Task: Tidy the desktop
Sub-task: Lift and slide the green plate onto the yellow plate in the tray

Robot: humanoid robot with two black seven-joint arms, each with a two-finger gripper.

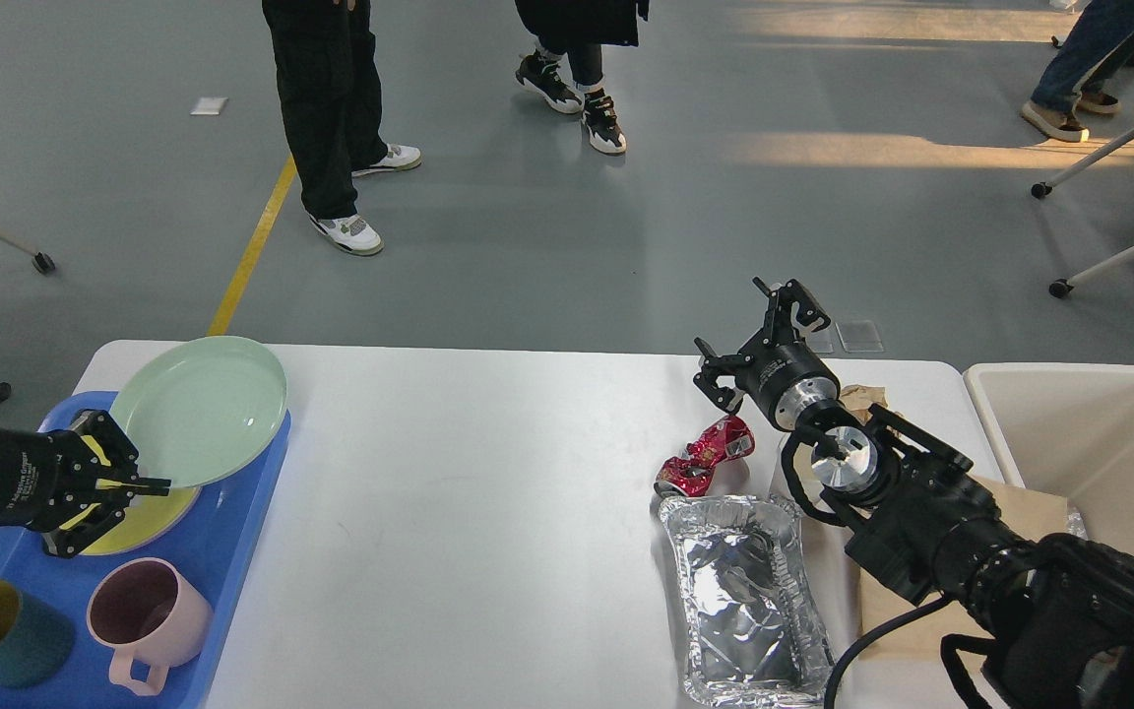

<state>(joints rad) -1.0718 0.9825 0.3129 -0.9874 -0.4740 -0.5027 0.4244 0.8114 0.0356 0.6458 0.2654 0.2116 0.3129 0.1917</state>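
Remaining on the desktop (488, 512): crushed can (705, 459), foil tray (749, 601) beside it; right gripper (762, 340) wide, left gripper (139, 484) pinching green plate (198, 409).

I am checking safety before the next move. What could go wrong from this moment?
1. The pale green round plate is held tilted above the blue plastic tray, overhanging its edge; the left gripper at its rim might let it slide onto the white desktop.
2. The open right gripper is above the crushed red can; a poor approach could push it into the crumpled foil container.
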